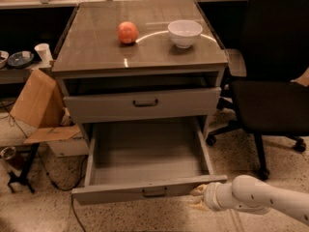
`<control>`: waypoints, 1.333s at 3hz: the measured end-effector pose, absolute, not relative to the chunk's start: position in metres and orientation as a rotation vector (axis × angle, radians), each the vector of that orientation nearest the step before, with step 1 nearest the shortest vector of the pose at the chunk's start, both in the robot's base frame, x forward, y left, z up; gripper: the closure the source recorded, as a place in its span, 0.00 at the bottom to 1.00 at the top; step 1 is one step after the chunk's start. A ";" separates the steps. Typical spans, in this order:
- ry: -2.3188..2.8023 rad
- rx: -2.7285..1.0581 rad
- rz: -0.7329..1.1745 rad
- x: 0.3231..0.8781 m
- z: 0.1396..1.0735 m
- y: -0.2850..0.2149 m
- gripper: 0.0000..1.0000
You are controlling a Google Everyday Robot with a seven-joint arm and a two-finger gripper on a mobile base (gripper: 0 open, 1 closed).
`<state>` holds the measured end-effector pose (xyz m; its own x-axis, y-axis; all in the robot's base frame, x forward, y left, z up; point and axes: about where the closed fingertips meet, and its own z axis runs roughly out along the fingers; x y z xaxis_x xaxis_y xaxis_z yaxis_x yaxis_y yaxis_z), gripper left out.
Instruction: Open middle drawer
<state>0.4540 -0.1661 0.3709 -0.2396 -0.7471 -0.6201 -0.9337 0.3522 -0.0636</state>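
Observation:
The middle drawer (145, 153) is pulled far out below the top drawer (142, 104), which stands slightly out. It is grey and empty, with a low front panel and a small dark handle (154, 192). My gripper (198, 197) is low at the right, on a white arm, close to the right end of the drawer's front panel and well right of the handle. The lowest drawer is hidden under the open one.
An orange ball (127, 32) and a white bowl (185, 33) sit on the cabinet top (96, 47). A black office chair (273, 95) stands close on the right. A cardboard box (41, 108) and cables lie on the left floor.

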 end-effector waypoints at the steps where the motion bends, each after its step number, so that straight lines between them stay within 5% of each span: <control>1: 2.058 -1.457 0.433 0.454 0.371 -0.166 0.04; 4: 2.006 -1.585 0.408 0.510 0.361 -0.166 0.00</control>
<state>0.5097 -0.1657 0.3612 -0.1575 -0.7955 -0.5852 -0.9609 0.2601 -0.0950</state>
